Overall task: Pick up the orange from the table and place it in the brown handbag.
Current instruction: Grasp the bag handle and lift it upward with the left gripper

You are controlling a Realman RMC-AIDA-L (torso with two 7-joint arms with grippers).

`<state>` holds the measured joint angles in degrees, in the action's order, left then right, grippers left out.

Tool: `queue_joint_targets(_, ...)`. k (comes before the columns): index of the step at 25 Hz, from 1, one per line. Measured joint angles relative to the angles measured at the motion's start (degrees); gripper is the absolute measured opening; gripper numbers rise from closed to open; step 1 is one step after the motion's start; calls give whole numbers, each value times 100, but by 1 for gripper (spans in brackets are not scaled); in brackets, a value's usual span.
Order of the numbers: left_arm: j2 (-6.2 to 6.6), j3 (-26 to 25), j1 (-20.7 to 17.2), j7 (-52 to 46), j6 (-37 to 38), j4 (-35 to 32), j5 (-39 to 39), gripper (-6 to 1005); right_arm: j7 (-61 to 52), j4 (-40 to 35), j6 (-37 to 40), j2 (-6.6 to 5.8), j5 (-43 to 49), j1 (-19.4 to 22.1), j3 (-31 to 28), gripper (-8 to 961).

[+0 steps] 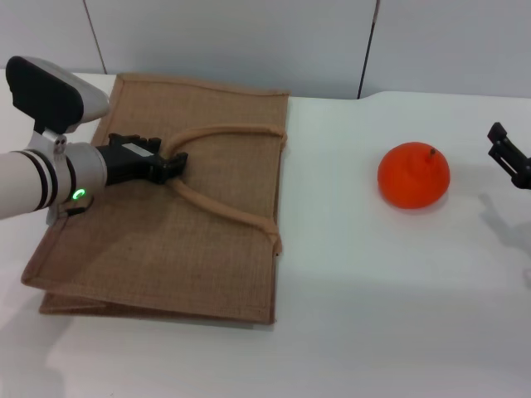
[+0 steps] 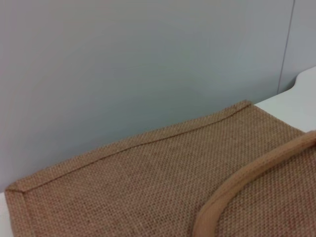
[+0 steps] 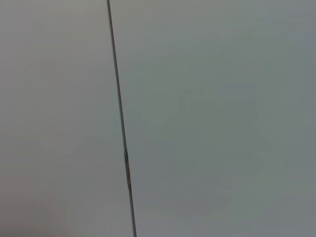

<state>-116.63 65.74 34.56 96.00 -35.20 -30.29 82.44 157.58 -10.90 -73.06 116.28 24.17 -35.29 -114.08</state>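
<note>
Orange: on the white counter, well apart from the brown handbag, toward the robot's right.
Nearer arm: right claw, just beside the fruit; finger state cannot be told.
Left claw: around the bag's upper handle over the flat bag; whether it is pinching it cannot be told.

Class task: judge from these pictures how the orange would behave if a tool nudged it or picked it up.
The orange is round and sits free on the smooth table, so a nudge would probably roll it. Its slightly flattened shape may slow that. It looks firm, so it likely keeps its shape when gripped.
</note>
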Motion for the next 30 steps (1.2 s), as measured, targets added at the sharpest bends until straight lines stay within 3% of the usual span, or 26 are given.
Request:
queue_joint_targets(8,-5,-1,-6,150,-25,6,39,551,-2,0,-44,0,0,21,0,868)
queue_joint_targets(11,-9,-23,-21,183,-19,6,53,399,-6,1,-44,0,0,21,0,868)
queue_joint_targets(16,-9,-48,-28,138,38,6,66,240,-11,0,-44,0,0,19,0,868)
queue_joint_targets(30,8,-18,-31,117,65,66,114,167,-17,1,-42,-6,0,42,63,868)
